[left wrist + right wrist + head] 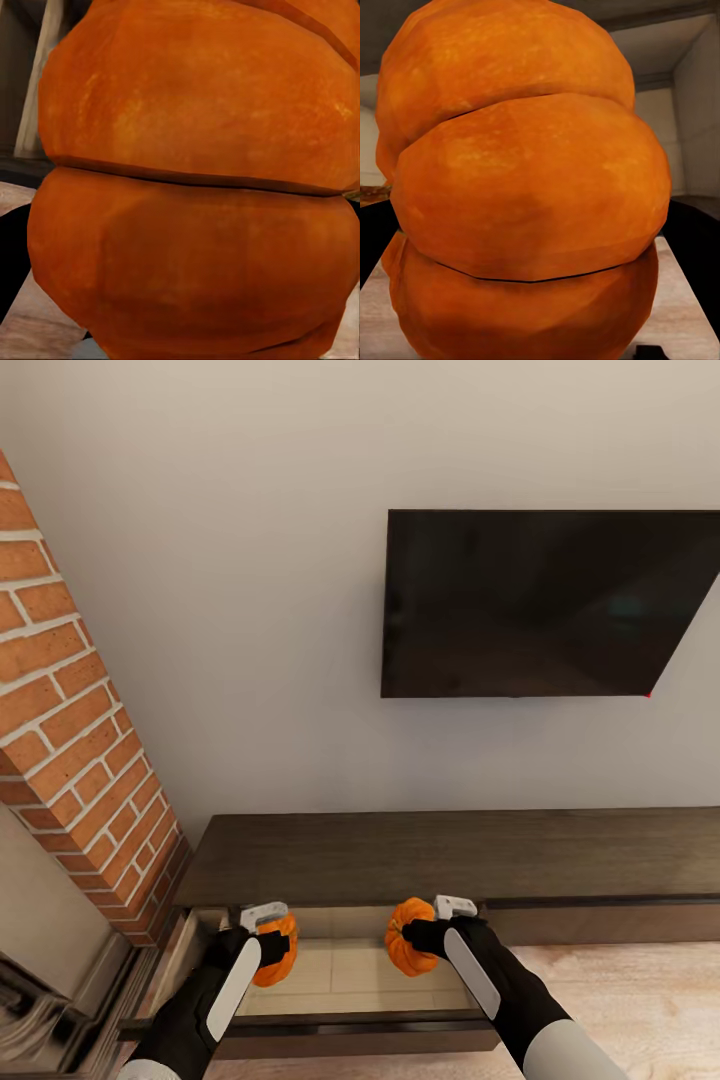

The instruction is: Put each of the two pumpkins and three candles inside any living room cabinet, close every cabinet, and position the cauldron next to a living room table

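Each of my grippers holds an orange ribbed pumpkin over the open drawer of the long dark brown cabinet. My left gripper is shut on one pumpkin, whose ribbed skin looms close in the left wrist view. My right gripper is shut on the other pumpkin, seen close up in the right wrist view. Both pumpkins hang just above the drawer's pale wood bottom. Candles and cauldron are out of view.
A black TV hangs on the white wall above the cabinet. A red brick fireplace column stands at the left, right beside the drawer. Light wood floor lies at the right, in front of the cabinet.
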Controlling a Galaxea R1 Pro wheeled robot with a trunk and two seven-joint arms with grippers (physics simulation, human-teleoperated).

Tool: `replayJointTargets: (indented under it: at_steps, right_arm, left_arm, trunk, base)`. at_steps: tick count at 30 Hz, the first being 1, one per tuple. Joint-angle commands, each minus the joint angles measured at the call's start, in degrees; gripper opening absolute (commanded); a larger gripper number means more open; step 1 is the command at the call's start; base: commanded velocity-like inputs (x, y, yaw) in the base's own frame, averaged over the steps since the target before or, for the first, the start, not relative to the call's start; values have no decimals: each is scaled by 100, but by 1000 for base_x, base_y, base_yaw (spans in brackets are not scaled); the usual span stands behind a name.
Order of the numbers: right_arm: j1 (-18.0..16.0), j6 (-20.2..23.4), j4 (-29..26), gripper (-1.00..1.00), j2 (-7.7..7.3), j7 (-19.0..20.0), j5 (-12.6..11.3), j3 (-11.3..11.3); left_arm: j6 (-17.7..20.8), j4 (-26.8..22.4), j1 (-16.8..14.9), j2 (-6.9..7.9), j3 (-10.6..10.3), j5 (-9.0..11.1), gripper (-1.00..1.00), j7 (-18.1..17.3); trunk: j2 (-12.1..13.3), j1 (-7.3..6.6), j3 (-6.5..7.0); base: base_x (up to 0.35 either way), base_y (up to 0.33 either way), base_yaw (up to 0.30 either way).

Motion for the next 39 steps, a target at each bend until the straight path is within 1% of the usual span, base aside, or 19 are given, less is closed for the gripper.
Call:
replayJointTargets:
  at_steps: [1,4,8,19,35,39]
  right_arm:
    - [-5,7,-2,-100,-2,-61,-57,18]
    - [-5,4,9,-100,3,-63,-51,17]
    - [-5,4,10,-100,29,-63,-43,22]
    - [-5,3,10,-100,106,-65,-38,24]
    - [-5,-5,132,-100,129,-68,-56,19]
    - [-5,-5,151,-100,125,-71,-58,16]
  left_arm:
    - [-96,219,-70,-29,-25,43,-100,60]
    - [-347,651,-259,-118,-68,41,-100,59]
    - [-455,876,-319,-214,-152,36,-100,58]
    - [-496,887,-335,-229,-180,33,-100,58]
    - [-490,887,-335,-223,-185,31,-100,53]
    - [-492,887,-335,-222,-185,33,-100,50]
  trunk:
    - [-7,1,-7]
    - [-7,1,-7]
    - [-7,1,-7]
    - [-7,1,-7]
    - [-7,1,-7]
    - [-7,1,-7]
  base:
    - [0,0,0]
    - [0,0,0]
    - [0,0,0]
    - [34,13,0]
    - [118,75,0]
    - [31,13,0]
